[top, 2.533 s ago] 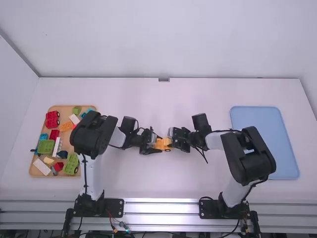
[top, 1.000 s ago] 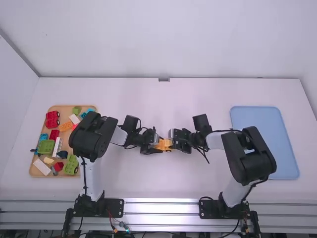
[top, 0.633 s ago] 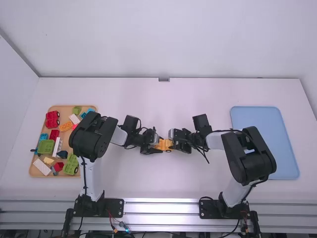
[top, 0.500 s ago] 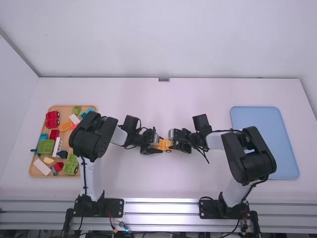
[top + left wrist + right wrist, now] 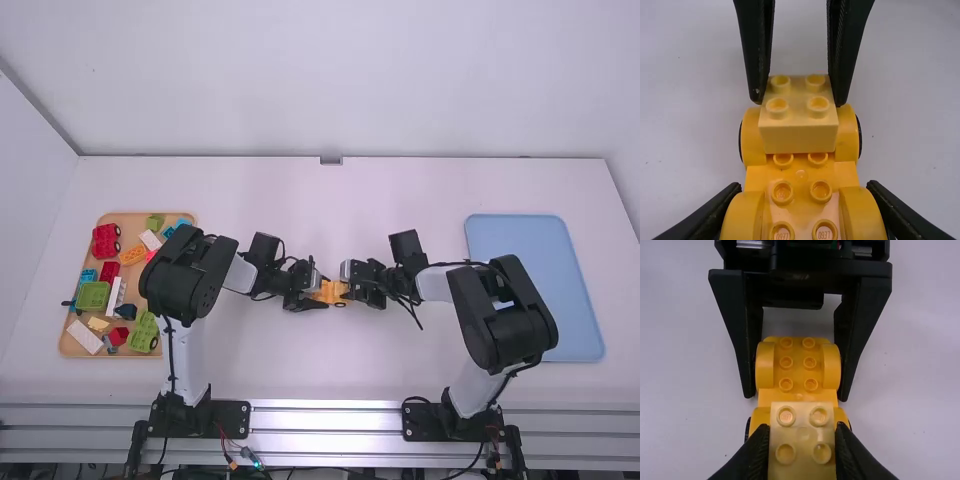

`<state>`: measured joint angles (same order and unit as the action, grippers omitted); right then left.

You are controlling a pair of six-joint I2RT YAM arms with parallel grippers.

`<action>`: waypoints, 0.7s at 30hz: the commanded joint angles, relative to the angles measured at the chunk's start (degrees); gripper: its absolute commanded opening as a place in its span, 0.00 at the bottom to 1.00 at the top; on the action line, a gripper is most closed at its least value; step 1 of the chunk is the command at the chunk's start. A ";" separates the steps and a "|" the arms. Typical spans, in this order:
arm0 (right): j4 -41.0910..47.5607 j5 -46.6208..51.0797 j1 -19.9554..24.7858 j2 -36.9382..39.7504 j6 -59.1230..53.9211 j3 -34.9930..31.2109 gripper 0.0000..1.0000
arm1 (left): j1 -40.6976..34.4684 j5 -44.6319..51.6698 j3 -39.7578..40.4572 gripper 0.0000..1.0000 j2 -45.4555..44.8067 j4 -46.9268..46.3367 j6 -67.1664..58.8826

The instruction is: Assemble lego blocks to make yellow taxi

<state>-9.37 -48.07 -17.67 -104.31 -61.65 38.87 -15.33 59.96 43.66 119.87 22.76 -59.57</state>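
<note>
Fingers snug: left gripper (image 5: 318,298) seemingly round yellow base (image 5: 800,175), right gripper (image 5: 350,286) on pale block (image 5: 800,140).

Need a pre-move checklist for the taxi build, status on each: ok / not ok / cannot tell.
1. Left hand gripping the orange car base from both sides: ok.
2. Pale yellow brick lined up between the wheel arches at the end away from the left hand: ok.
3. Brick pressed fully down onto the base: cannot tell, its underside is hidden.
4. Right hand free of the brick, ready to back off: not ok, fingers closed on its sides.
5. Brick's top studs uncovered for another piece: ok, all four bare.
6. Wheels resting on the table: cannot tell.
</note>
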 commanded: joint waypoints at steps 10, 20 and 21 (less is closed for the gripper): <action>-2.10 3.08 -3.37 -0.28 4.17 -0.28 0.26 | -0.48 -5.40 -0.92 0.24 1.07 -1.33 -0.24; -3.02 1.68 -2.69 -0.28 5.27 -0.15 0.46 | -0.44 -5.42 -0.92 0.23 1.07 -1.31 -0.24; -3.23 1.11 -2.58 -0.28 5.27 -0.13 0.48 | -0.42 -5.42 -0.92 0.24 1.07 -1.31 -0.24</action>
<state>-12.29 -45.04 -20.56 -104.29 -57.10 38.87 -15.33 59.96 43.66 119.87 22.74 -59.64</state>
